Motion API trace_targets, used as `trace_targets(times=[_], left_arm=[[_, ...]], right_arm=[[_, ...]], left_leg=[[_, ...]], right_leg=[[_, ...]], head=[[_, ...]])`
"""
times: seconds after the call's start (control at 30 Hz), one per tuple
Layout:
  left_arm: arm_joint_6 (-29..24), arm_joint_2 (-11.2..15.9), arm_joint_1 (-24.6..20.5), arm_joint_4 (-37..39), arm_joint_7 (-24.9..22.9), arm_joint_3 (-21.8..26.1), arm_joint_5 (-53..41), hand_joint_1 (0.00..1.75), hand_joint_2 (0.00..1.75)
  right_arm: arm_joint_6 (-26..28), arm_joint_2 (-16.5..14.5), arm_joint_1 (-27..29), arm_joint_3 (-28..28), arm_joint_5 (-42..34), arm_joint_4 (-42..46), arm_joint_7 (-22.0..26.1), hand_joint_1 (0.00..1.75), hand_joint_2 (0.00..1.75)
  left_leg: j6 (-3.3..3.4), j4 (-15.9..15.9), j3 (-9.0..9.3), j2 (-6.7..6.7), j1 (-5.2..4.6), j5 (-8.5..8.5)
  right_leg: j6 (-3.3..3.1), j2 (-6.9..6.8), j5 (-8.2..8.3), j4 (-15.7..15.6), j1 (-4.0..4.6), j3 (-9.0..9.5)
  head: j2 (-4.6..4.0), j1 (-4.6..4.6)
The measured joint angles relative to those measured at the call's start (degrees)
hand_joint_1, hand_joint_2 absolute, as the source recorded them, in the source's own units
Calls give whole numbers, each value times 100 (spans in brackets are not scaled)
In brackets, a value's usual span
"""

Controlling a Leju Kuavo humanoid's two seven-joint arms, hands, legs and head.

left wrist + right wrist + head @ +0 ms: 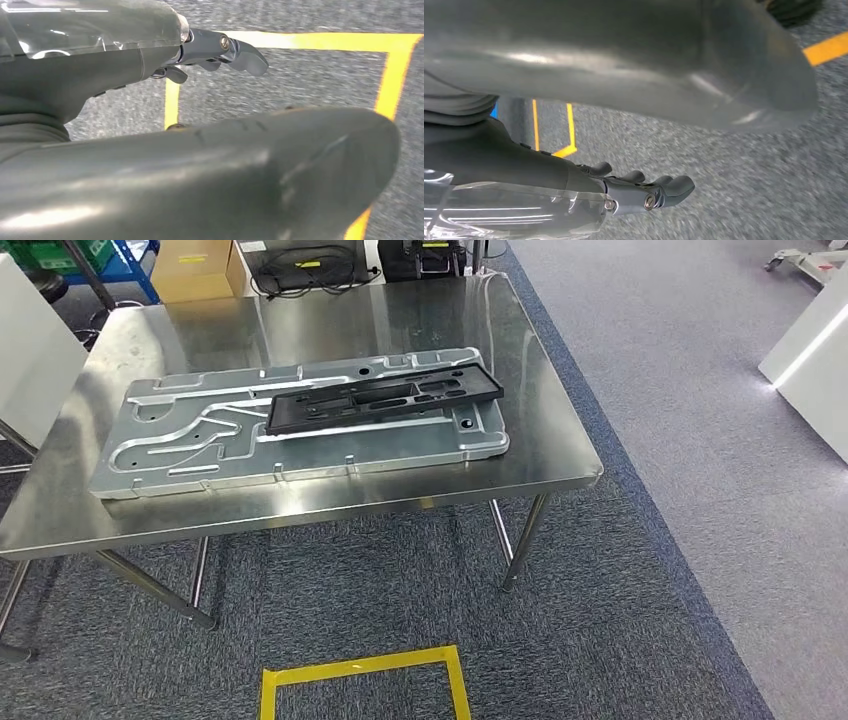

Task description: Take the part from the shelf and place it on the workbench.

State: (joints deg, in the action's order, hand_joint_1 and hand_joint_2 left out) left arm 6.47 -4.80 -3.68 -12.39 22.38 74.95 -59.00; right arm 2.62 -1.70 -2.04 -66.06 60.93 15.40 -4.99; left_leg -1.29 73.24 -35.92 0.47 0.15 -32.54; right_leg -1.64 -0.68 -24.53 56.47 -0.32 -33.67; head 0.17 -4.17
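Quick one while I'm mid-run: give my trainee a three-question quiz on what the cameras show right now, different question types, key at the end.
1. True or false: the black part lies directly on the bare workbench top.
2. Multiple choice: what is marked on the carpet in front of the workbench? A) a red circle B) a yellow tape outline C) a white arrow
3. Short answer: is the left hand or the right hand holding anything?

Key
1. False: it rests on the large silver metal panel, which lies on the workbench.
2. B
3. No. Both hang over the carpet, holding nothing.
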Motion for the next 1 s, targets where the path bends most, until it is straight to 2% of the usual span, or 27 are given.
trace_targets(times=[0.03, 0.07, 0.1, 0.13, 0.17, 0.2, 0.23, 0.27, 0.3, 0.33, 0.4, 0.43, 0.47, 0.5, 0.53, 0.57, 0.6, 0.63, 0.67, 0.7, 0.77, 0.8, 0.83, 0.9, 0.93, 0.97, 1.0], left_arm=[[5, -1, -4, 0, -22, -10, -10, 0, 0], [11, -1, -14, 0, -61, -22, -33, 0, 0], [15, -2, -27, 0, -114, -41, -65, 0, 0], [13, -11, -40, 1, -186, -64, -103, 0, 0], [6, -25, -51, 2, -267, -90, -143, 0, 0], [-2, -43, -54, 4, -341, -111, -173, 0, 0], [-8, -71, -52, 10, -409, -128, -199, 0, 0], [-14, -98, -51, 16, -459, -141, -225, 0, 0], [-25, -127, -48, 22, -494, -154, -248, 0, 0], [-36, -158, -43, 27, -513, -171, -276, 0, 0], [-59, -197, -31, 30, -517, -217, -330, 0, 0], [-61, -206, -24, 31, -509, -245, -358, 0, 0], [-63, -208, -22, 31, -498, -268, -377, 0, 0], [-63, -209, -23, 31, -487, -287, -392, 0, 0], [-63, -209, -24, 31, -479, -304, -401, 0, 0], [-62, -208, -27, 31, -473, -317, -403, 0, 0], [-62, -208, -29, 31, -468, -332, -403, 0, 0], [-63, -207, -29, 31, -462, -346, -403, 0, 0], [-66, -204, -29, 31, -454, -358, -403, 0, 0], [-72, -202, -29, 31, -445, -368, -405, 0, 0], [-82, -186, -23, 31, -435, -385, -426, 0, 0], [-85, -174, -19, 31, -436, -394, -444, 0, 0], [-85, -160, -15, 31, -437, -405, -467, 0, 0], [-89, -136, -20, 31, -439, -425, -497, 0, 0], [-92, -128, -26, 31, -438, -432, -510, 0, 0], [-95, -120, -32, 31, -434, -439, -522, 0, 0], [-97, -114, -36, 31, -429, -449, -537, 0, 0]], right_arm=[[-55, -11, -12, -18, 8, -34, -20, 0, 0], [-130, -25, -29, -34, 22, -64, -59, 0, 0], [-214, -39, -42, -50, 42, -89, -110, 0, 0], [-282, -50, -52, -61, 69, -108, -168, 0, 0], [-331, -60, -60, -70, 103, -124, -223, 0, 0], [-362, -63, -61, -75, 135, -136, -258, 0, 0], [-389, -64, -62, -79, 170, -145, -278, 0, 0], [-422, -64, -61, -80, 205, -154, -277, 0, 0], [-456, -65, -58, -80, 234, -163, -261, 0, 0], [-492, -66, -53, -80, 256, -172, -232, 0, 0], [-550, -68, -51, -80, 270, -188, -139, 0, 0], [-570, -68, -54, -80, 266, -194, -87, 0, 0], [-582, -69, -60, -80, 260, -200, -39, 0, 0], [-586, -69, -68, -80, 255, -206, -4, 0, 0], [-588, -70, -76, -80, 251, -211, 19, 0, 0], [-588, -71, -89, -80, 250, -214, 33, 0, 0], [-588, -72, -104, -80, 250, -216, 47, 0, 0], [-590, -72, -121, -80, 250, -218, 70, 0, 0], [-599, -74, -135, -80, 249, -223, 108, 0, 0], [-614, -76, -143, -80, 249, -230, 156, 0, 0], [-659, -89, -160, -80, 250, -253, 253, 0, 0], [-674, -97, -175, -80, 253, -262, 286, 0, 0], [-685, -108, -193, -80, 258, -269, 310, 0, 0], [-686, -129, -223, -80, 275, -280, 331, 0, 0], [-685, -140, -230, -79, 288, -287, 334, 0, 0], [-684, -152, -237, -79, 301, -294, 335, 0, 0], [-684, -164, -244, -78, 313, -300, 335, 0, 0]], left_leg=[[14, -278, 267, 0, 0, 173], [41, -705, 610, 0, -6, 244], [76, -1186, 950, 1, -16, 216], [118, -1554, 1191, 1, -31, 145], [165, -1791, 1329, 2, -48, 70], [210, -1884, 1351, 3, -61, 66], [259, -1879, 1307, 10, -56, 123], [311, -1887, 1258, 21, -48, 189], [358, -1899, 1193, 32, -40, 266], [393, -1904, 1112, 42, -31, 348], [417, -1887, 919, 48, -38, 492], [409, -1866, 809, 49, -39, 562], [397, -1835, 695, 51, -38, 627], [381, -1792, 577, 53, -34, 686], [363, -1742, 464, 53, -30, 738], [340, -1685, 362, 51, -28, 781], [313, -1622, 272, 47, -32, 817], [281, -1572, 207, 44, -38, 855], [246, -1539, 161, 42, -42, 898], [211, -1528, 132, 40, -42, 949], [134, -1502, 78, 27, -24, 967], [101, -1400, 24, 17, -12, 827], [71, -1197, -54, 8, -2, 585], [29, -514, -242, 2, 13, -13], [14, -168, -295, 2, 15, -177], [8, 68, -283, 2, 16, -191], [11, 132, -185, 1, 15, -70]], right_leg=[[12, 0, 55, 31, 2, -95], [29, 0, 104, 66, 8, -172], [53, -1, 152, 96, 15, -228], [81, -7, 203, 110, 18, -256], [113, -15, 258, 112, 15, -266], [148, -23, 315, 101, 11, -268], [184, -25, 347, 93, 2, -273], [216, -13, 277, 133, -8, -300], [245, 2, 83, 260, -16, -350], [272, 19, -220, 501, -29, -421], [316, 39, -818, 1226, -45, -579], [337, 42, -920, 1561, -51, -613], [352, 43, -865, 1762, -57, -585], [362, 43, -703, 1775, -68, -465], [366, 43, -525, 1596, -81, -250], [363, 46, -441, 1226, -93, 69], [353, 53, -470, 754, -94, 418], [332, 59, -565, 355, -88, 689], [303, 64, -664, 69, -73, 864], [266, 66, -706, -58, -52, 909], [164, 43, -615, -65, -54, 815], [105, 26, -548, -68, -59, 751], [55, 11, -474, -76, -65, 673], [5, -1, -328, -69, -44, 483], [4, -3, -252, -61, -33, 377], [7, -4, -175, -48, -23, 266], [13, -6, -103, -28, -16, 156]], head=[[0, 0], [0, 0], [0, 0], [0, 1], [0, 0], [0, 1], [0, 1], [0, 1], [0, 1], [0, 1], [0, 1], [0, 1], [0, 1], [0, 1], [0, 0], [0, 0], [0, 0], [0, 0], [0, 0], [0, 0], [0, -1], [0, -1], [0, -1], [0, -1], [0, -2], [0, -2], [0, -2]])
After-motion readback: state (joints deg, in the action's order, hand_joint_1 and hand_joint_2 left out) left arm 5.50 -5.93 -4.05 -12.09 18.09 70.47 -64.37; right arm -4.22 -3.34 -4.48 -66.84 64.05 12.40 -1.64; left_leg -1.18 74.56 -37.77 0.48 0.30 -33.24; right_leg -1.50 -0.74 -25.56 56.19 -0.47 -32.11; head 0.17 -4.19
